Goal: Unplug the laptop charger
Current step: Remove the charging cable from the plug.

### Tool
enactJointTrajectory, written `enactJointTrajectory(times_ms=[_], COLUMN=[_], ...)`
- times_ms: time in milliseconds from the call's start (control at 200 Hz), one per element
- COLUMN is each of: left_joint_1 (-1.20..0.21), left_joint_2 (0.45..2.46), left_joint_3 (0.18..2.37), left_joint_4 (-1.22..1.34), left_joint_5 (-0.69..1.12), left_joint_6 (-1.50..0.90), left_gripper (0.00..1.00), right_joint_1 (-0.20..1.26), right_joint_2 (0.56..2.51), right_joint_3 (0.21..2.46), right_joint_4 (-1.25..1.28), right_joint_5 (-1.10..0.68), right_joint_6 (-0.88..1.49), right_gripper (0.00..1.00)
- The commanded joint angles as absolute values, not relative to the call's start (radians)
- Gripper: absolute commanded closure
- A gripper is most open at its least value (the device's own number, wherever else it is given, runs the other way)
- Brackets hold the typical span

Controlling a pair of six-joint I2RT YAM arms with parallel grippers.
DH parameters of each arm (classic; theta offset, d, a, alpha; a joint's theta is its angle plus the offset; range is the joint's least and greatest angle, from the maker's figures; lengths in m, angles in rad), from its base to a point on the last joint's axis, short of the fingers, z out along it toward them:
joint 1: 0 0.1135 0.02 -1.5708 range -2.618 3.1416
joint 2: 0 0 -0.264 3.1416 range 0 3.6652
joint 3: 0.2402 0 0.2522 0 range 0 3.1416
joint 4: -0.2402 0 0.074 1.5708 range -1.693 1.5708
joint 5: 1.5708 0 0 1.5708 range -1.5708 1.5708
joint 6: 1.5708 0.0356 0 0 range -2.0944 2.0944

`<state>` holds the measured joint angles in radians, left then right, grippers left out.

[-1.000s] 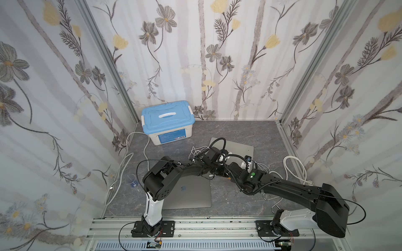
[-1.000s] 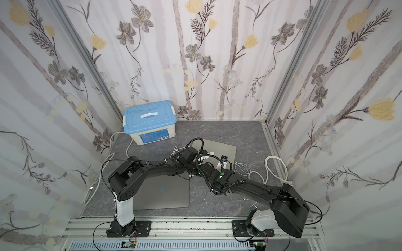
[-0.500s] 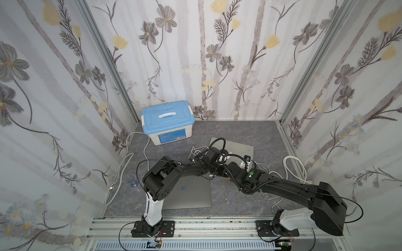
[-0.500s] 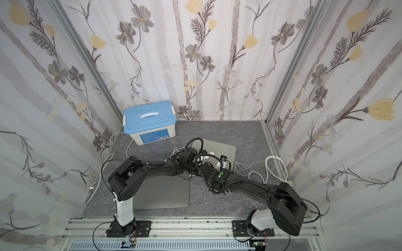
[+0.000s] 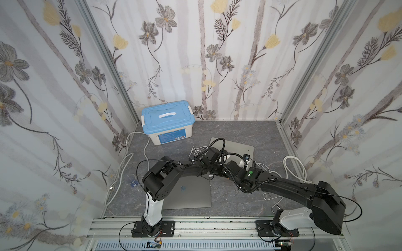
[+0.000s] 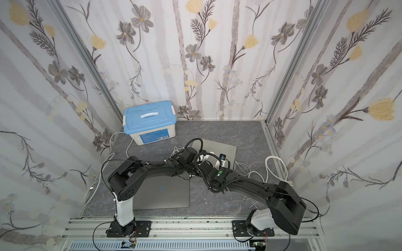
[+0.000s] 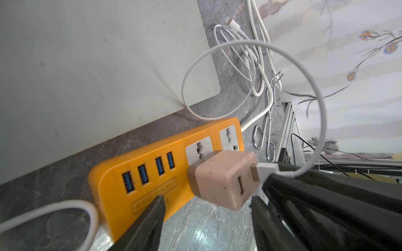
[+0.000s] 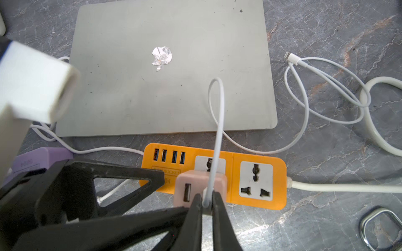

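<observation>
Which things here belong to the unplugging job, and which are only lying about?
Job: pink charger cube, white cable, orange power strip, right end effector pinching that cable, open left end effector.
Lying about: blue-lidded box, metal tongs, small blue cup.

Two laptops (image 5: 239, 146) (image 5: 195, 195), one orange power strip (image 8: 233, 173), one pink charger cube (image 7: 219, 178), one blue-lidded box (image 5: 167, 118)

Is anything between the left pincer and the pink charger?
Nothing visible does: the open left pincer faces the pink charger directly. Only the right pincer, shut on the white cable's plug, crowds one side.
</observation>
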<state>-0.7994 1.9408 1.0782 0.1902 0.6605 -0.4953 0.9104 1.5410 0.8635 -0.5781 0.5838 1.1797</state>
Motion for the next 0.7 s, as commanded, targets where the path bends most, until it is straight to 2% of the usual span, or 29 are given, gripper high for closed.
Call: enactJointTrajectory(times_ms=[0, 205, 694], left_joint_1=[-0.798, -0.798, -0.799], left_joint_2=[1.958, 1.969, 1.984], left_joint_3=[1.07, 1.083, 1.099], left_joint_4=[0.013, -0.003, -0.028], left_joint_5=[0.594, 0.585, 0.546], left_joint_6=[-0.492, -0.495, -0.542], left_gripper=[0.33, 0.33, 0.34], right_joint_1=[0.91, 0.911, 0.92], right_joint_2=[1.539, 1.534, 1.514], right_joint_3=[0.865, 0.858, 0.825], right_joint_4=[-0.563, -0.562, -0.525], right_joint_5=[0.632, 0.635, 0.628], right_joint_6=[1.183, 1.184, 1.183], right_gripper=[0.91, 0.96, 0.98])
